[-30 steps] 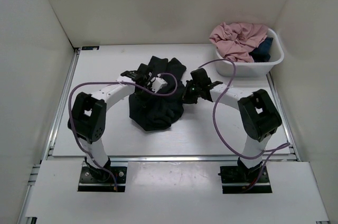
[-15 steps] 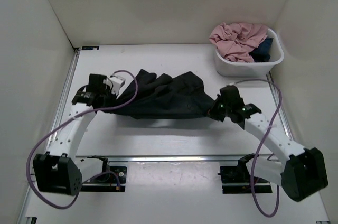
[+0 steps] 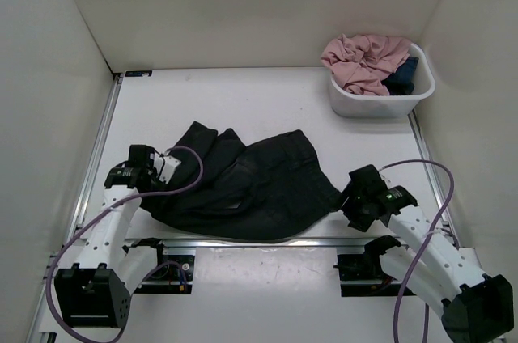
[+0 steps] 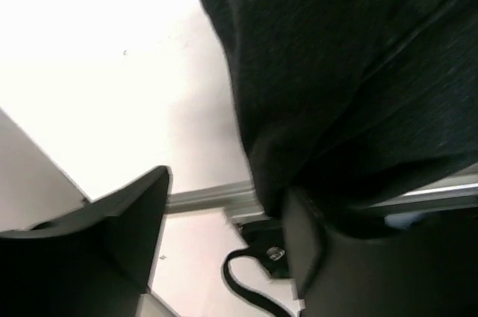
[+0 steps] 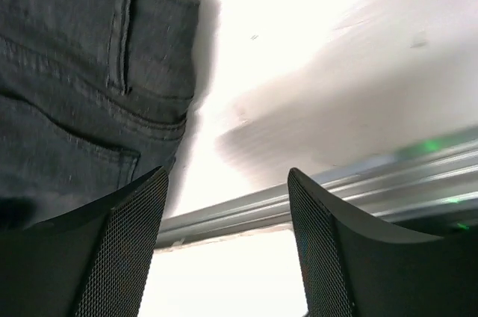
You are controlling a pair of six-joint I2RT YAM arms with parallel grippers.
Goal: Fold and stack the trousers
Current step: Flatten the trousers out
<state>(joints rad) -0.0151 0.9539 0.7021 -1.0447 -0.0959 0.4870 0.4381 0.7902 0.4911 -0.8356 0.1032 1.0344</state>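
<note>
The black trousers lie spread out low on the white table, their near edge at the front rail. My left gripper stands open at their left end. In the left wrist view, the trousers' cloth drapes against my right finger, and the gap of the left gripper holds nothing. My right gripper is open just off the trousers' right end. In the right wrist view, the trousers with a stitched pocket lie up left, clear of the right gripper.
A white tub at the back right holds a pink garment and a small dark blue garment. An aluminium rail runs along the table's near edge. White walls enclose the left, back and right.
Both arms drew the trousers toward the near edge and laid them down flatter. Both grippers, shut on the cloth before, have opened and let go.
</note>
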